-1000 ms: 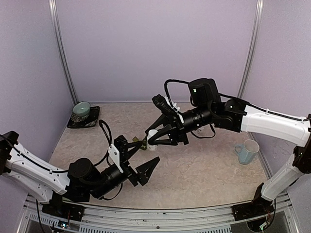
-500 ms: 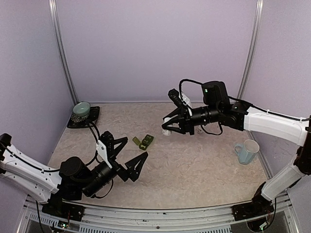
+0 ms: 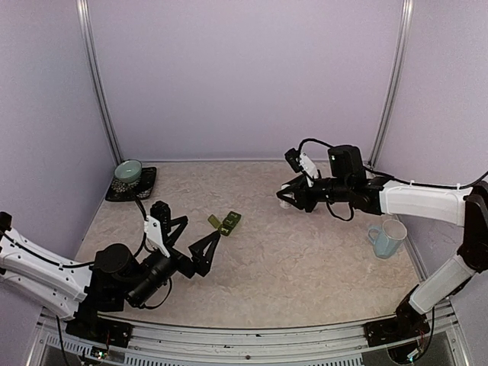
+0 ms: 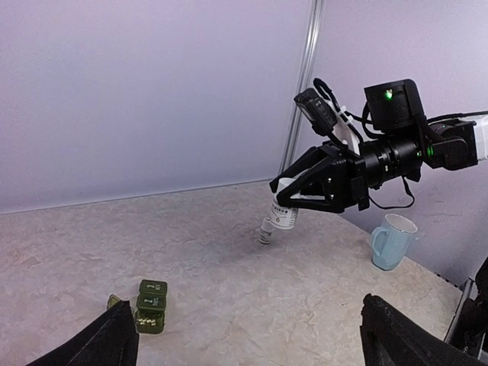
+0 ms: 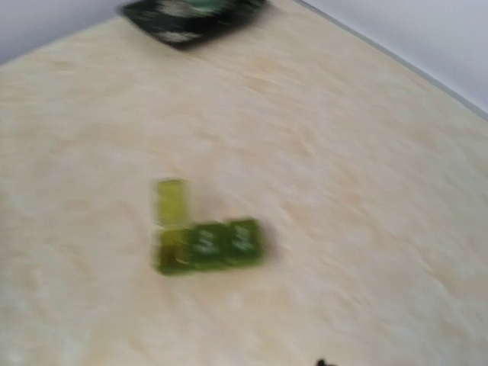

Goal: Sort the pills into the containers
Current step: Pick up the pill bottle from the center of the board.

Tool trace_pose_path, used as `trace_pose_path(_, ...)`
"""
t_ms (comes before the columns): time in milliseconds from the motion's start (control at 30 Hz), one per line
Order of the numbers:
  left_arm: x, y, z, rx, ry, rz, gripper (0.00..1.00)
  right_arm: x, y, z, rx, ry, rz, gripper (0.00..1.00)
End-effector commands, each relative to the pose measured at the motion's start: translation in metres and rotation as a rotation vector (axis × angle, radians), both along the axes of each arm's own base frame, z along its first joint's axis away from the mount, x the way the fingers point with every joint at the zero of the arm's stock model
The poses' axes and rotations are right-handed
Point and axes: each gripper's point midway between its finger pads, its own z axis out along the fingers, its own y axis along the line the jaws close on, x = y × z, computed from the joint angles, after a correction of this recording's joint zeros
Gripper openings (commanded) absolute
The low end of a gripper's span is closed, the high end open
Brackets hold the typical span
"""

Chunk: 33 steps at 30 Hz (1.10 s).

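**On the table: strip free, bottle in the right gripper**

At far left, the pale green bowl [image 3: 128, 171] sat on its dark mat [image 3: 145, 188], well apart from the work. Left gripper [image 3: 195, 232] hovered well above the table [image 3: 305, 267] with its jaws spread wide and nothing between them, aimed toward the containers [image 3: 226, 222].

The containers lay just beyond it, near mid-table, touching neither arm. It was a dark green strip of three joined compartments. In the blurred right wrist view, one end lid appeared to stand open and the other two looked shut.

Right gripper [image 3: 288, 197] hung above the table further right, pinching a small white bottle [image 4: 284, 217] held about upright. The pale blue mug [image 3: 387, 238] stood near the right edge.

Handling judgement: the strip looked light, stiff and smooth, so a sideways nudge would likely skate it. The lids looked thin and the hinges delicate. Best hold is probably across the narrow width of the shut compartments, clear of the raised lid, to steady it for pouring.
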Motion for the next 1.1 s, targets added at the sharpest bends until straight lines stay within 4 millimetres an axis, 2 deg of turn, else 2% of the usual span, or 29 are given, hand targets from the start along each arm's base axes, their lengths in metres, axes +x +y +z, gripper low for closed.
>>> trace_pose_path(0,0.008,0.020,-0.008,-0.019,0.046,0.062,0.99,0.030,-0.021,-0.017,-0.002,-0.013,-0.157,0.18)
trace_pose_path(233,0.019,0.036,-0.018,-0.023,0.095,0.130,0.99,0.052,-0.060,-0.058,-0.039,0.036,-0.374,0.18)
trace_pose_path(367,0.028,0.042,-0.025,-0.017,0.128,0.177,0.99,0.059,-0.087,-0.082,-0.064,0.064,-0.503,0.18)
trace_pose_path(533,0.037,0.045,-0.032,-0.018,0.157,0.189,0.99,0.062,-0.108,-0.111,-0.107,0.111,-0.604,0.18)
trace_pose_path(800,0.045,0.047,-0.037,-0.027,0.177,0.204,0.99,0.065,-0.136,-0.132,-0.143,0.123,-0.721,0.22)
trace_pose_path(1067,0.046,0.047,-0.036,-0.039,0.178,0.206,0.99,0.062,-0.147,-0.153,-0.148,0.167,-0.757,0.22)
